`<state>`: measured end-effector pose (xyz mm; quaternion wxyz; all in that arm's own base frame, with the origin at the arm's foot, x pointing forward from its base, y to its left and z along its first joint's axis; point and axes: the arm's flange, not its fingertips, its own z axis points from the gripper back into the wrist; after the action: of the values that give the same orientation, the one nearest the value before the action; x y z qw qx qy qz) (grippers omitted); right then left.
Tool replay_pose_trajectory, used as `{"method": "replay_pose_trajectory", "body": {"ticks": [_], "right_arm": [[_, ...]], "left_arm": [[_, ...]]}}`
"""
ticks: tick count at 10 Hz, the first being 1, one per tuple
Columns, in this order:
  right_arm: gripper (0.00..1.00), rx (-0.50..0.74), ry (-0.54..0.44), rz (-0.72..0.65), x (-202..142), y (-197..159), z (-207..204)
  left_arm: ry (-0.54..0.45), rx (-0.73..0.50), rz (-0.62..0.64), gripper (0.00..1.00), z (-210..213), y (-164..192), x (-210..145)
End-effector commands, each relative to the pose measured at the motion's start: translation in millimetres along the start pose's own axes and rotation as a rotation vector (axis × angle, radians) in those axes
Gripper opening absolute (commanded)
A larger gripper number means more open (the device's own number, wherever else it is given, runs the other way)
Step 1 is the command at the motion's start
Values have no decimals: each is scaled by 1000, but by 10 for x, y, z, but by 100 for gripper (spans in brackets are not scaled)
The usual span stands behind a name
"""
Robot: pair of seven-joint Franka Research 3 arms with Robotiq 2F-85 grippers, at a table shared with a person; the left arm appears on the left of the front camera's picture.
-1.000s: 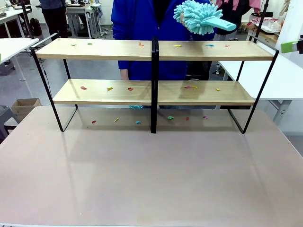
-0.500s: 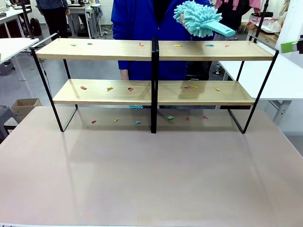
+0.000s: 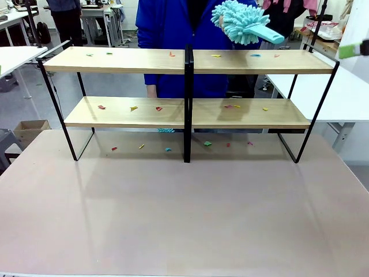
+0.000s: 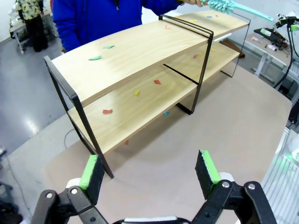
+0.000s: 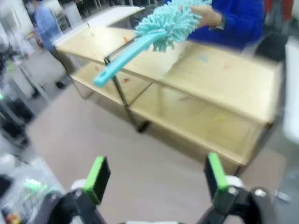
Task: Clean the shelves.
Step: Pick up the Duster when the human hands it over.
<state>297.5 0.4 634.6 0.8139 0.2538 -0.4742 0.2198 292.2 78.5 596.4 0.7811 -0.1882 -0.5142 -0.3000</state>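
Nearest, both tools are released. The left gripper [image 4: 149, 165] has its green pads spread wide with nothing between them, and the right gripper [image 5: 156, 173] stands just as wide and empty above the table [image 3: 184, 219].

Beyond them the shelves [image 3: 144, 60] stand across the far half of the table, their long axis running side to side. Small coloured paper scraps [image 3: 134, 108] dot both light-wood boards, and more lie on the tabletop under the lower board.

Farther off, above the right half of the top board, the person's hand [image 5: 208, 14] holds a teal microfibre duster [image 3: 242, 22] by its fluffy head.

The coming move likely turns on the duster's handle [image 5: 121, 60] — it slants down and away from the head toward the robot's right, free end outward. In the right wrist view it lies ahead of the open jaws, apart from them. From the left wrist the duster shows far along the rack, past its middle frame — so the right arm looks the nearer one to take it.
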Motion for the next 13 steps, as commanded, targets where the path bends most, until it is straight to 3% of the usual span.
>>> {"method": "replay_pose_trajectory", "body": {"ticks": [1, 2, 3, 4, 5, 6, 7, 10, 13], "right_arm": [[100, 235, 38, -494, 659, -148, -387], [100, 196, 111, -706, 956, -104, -778], [100, 98, 165, -697, 1069, 25, -1126], [100, -106, 119, -283, 1023, 316, -937], [100, 189, 78, -435, 734, 6, -837], [100, 112, 107, -427, 897, 97, -1168], [100, 96, 122, -592, 990, 12, -1403], [100, 181, 166, -871, 1219, -173, -1980], [100, 198, 223, -899, 1228, -259, -2151]], "left_arm": [[-8, -6, -11, 100, -1, -5, 6], [-8, -6, -11, 100, -1, -5, 6], [-8, -6, -11, 100, -1, -5, 6], [-8, -6, -11, 100, -1, -5, 6], [-8, -6, -11, 100, -1, -5, 6], [-8, -6, -11, 100, -1, -5, 6], [-8, -6, -11, 100, -1, -5, 6], [-8, -6, -11, 100, -1, -5, 6], [-8, -6, -11, 100, -1, -5, 6]]}}
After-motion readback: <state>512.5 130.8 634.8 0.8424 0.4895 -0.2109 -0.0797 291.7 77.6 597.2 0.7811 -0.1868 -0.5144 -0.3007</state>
